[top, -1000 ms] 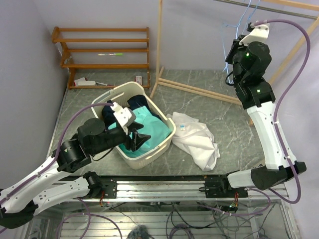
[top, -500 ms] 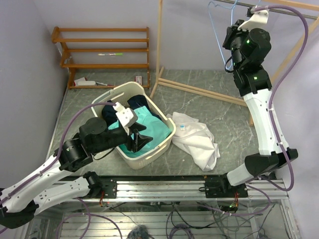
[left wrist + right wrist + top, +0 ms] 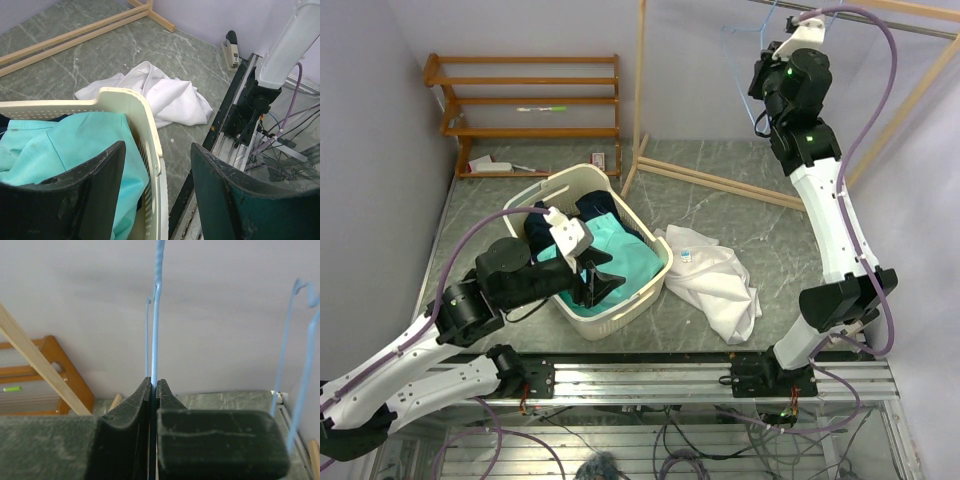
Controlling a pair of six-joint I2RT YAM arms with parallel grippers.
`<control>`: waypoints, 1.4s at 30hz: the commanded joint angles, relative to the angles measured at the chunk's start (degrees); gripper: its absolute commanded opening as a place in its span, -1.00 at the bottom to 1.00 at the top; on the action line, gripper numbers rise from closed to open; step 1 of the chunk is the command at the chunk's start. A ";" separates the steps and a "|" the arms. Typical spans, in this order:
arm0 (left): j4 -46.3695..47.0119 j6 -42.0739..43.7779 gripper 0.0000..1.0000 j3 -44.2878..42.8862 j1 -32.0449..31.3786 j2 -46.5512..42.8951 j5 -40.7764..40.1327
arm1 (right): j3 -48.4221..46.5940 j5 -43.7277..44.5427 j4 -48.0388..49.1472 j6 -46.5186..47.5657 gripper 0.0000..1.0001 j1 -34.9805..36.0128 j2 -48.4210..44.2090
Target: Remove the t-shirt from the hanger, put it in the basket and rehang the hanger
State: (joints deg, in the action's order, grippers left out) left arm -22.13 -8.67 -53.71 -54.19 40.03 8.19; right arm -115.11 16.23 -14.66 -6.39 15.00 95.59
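Left gripper (image 3: 155, 200) jaws apart, straddling the basket (image 3: 642, 295) rim, teal cloth (image 3: 60, 150) inside. White t-shirt (image 3: 715, 280) lies crumpled on the table (image 3: 740, 215) just right of the basket, off the hanger. Far back, right gripper (image 3: 151, 387) clamped on the blue hanger (image 3: 157, 315) wire, raised near the rail.

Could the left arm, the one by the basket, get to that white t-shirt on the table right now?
Probably yes. The left gripper is open, straddling the laundry basket rim, and the white t-shirt lies uncovered just past it. The basket wall stands between them, so it would likely lift over first.
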 commanded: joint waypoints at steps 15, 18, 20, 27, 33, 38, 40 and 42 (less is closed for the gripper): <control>1.61 -0.23 0.52 0.47 0.32 3.21 -0.40 | 21.55 -10.90 -6.88 -8.05 1.00 -0.42 -23.04; 2.14 -0.09 0.59 0.25 0.29 4.35 0.03 | 27.70 -13.42 -8.58 -10.51 1.00 -0.45 -31.10; 2.87 -0.39 0.61 -0.37 0.28 5.41 -0.19 | 32.14 -15.46 -10.20 -11.88 0.99 -0.43 -36.55; 10.71 -2.92 0.64 -5.58 0.17 15.87 4.15 | 43.90 -25.15 -17.66 -12.92 0.99 -0.50 -55.28; 11.74 -2.68 0.64 -18.12 -1.27 33.08 4.83 | 44.49 -21.27 -27.17 -11.58 0.99 -0.44 -67.60; 5.12 -0.83 0.67 -32.25 -3.69 51.70 1.94 | 43.03 -16.38 -32.64 -9.84 1.00 -0.50 -72.23; 2.75 -0.09 0.69 -36.48 -4.04 58.72 1.97 | 42.82 -16.24 -33.29 -9.70 1.00 -0.50 -72.91; 0.71 0.59 0.74 -39.66 -4.52 64.39 0.89 | 43.09 -16.66 -33.51 -9.65 0.99 -0.45 -73.40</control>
State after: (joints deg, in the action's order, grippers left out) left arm -15.31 -10.04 -88.16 -57.76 94.91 10.79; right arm -71.79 -1.69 -44.60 -17.23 14.72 22.57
